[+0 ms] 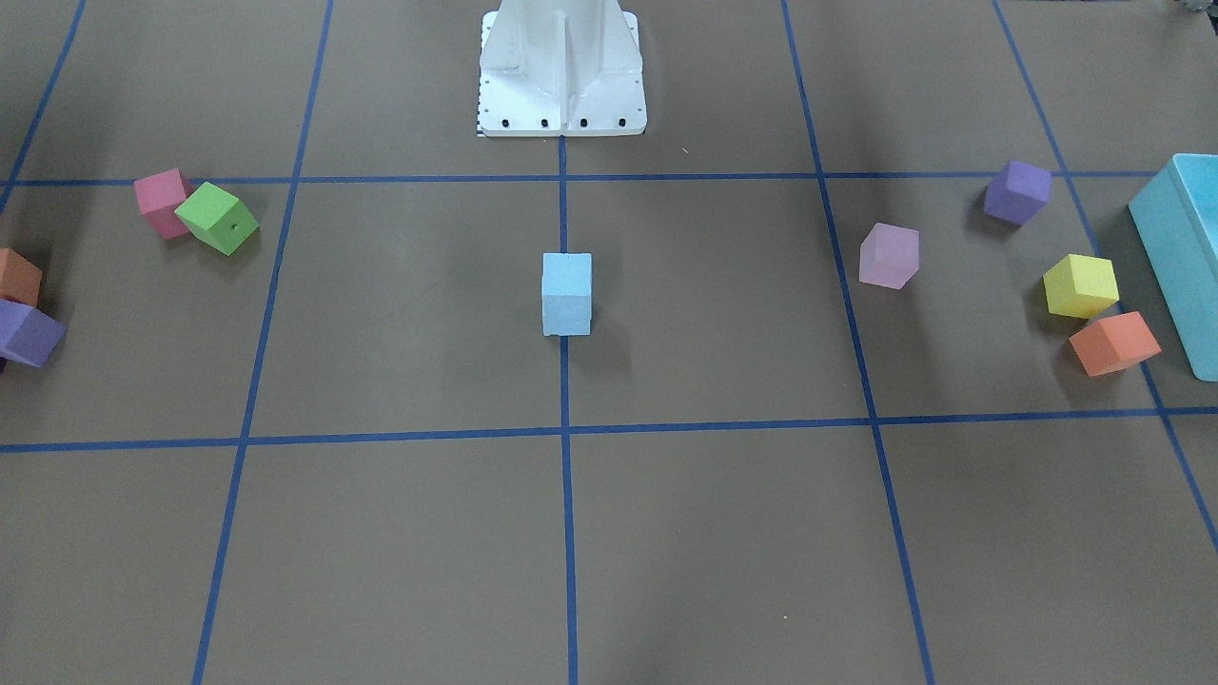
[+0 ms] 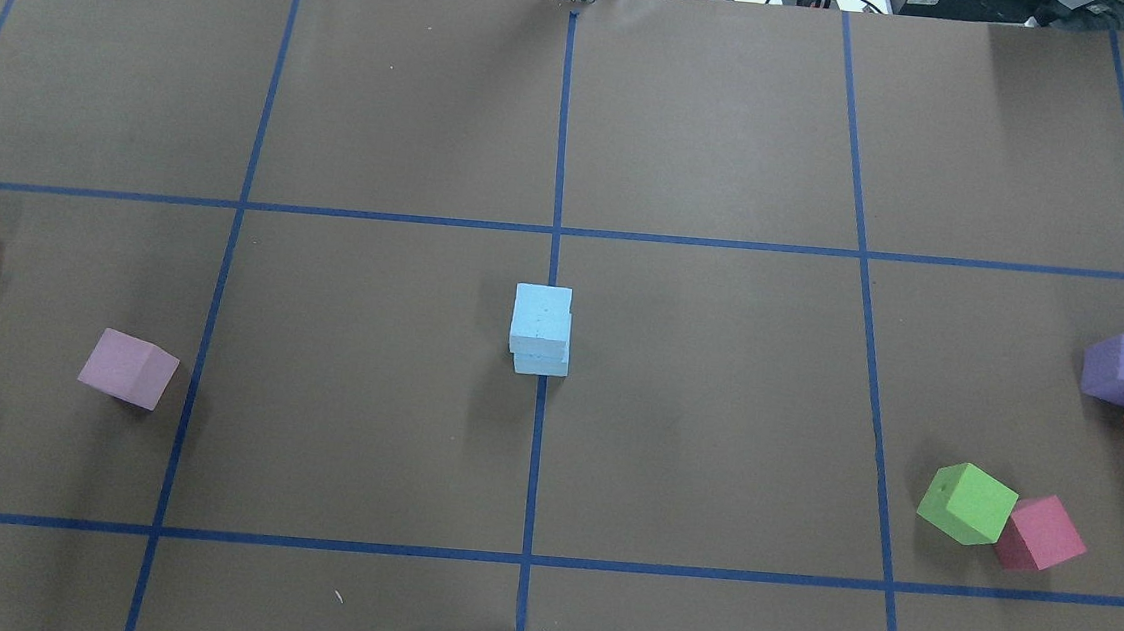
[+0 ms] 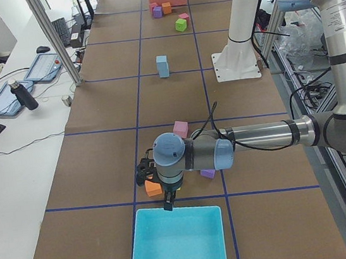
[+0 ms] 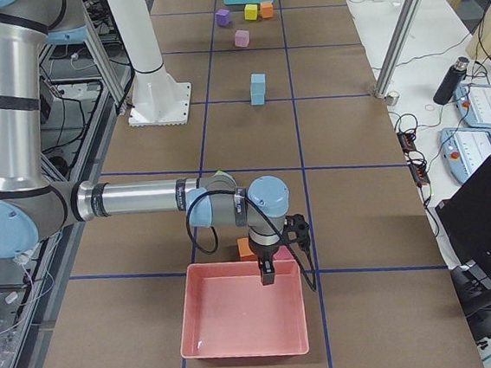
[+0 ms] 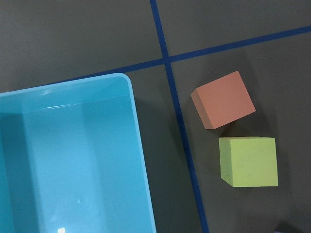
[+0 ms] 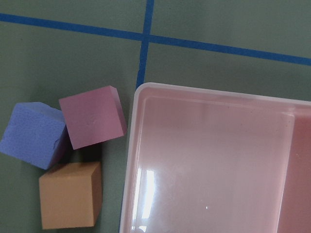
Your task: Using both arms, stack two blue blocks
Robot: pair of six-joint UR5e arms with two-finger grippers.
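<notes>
The two blue blocks (image 2: 541, 329) stand stacked at the table's centre on the blue tape line, the upper one (image 2: 541, 314) shifted slightly off the lower one (image 2: 540, 362). The stack also shows in the front view (image 1: 567, 293) and both side views (image 3: 163, 66) (image 4: 258, 89). No gripper touches it. My left gripper (image 3: 168, 202) hangs at the rim of the turquoise box (image 3: 171, 209), far from the stack. My right gripper (image 4: 267, 273) hangs over the pink tray (image 4: 244, 352) at the other end. I cannot tell whether either is open or shut.
Near the turquoise box (image 5: 131, 121) lie an orange cube (image 5: 222, 99) and a yellow cube (image 5: 248, 161). By the pink tray (image 6: 136, 145) lie purple (image 6: 31, 135), magenta (image 6: 92, 116) and orange (image 6: 70, 194) cubes. A green cube (image 2: 967, 502) and a lilac cube (image 2: 126, 369) sit apart.
</notes>
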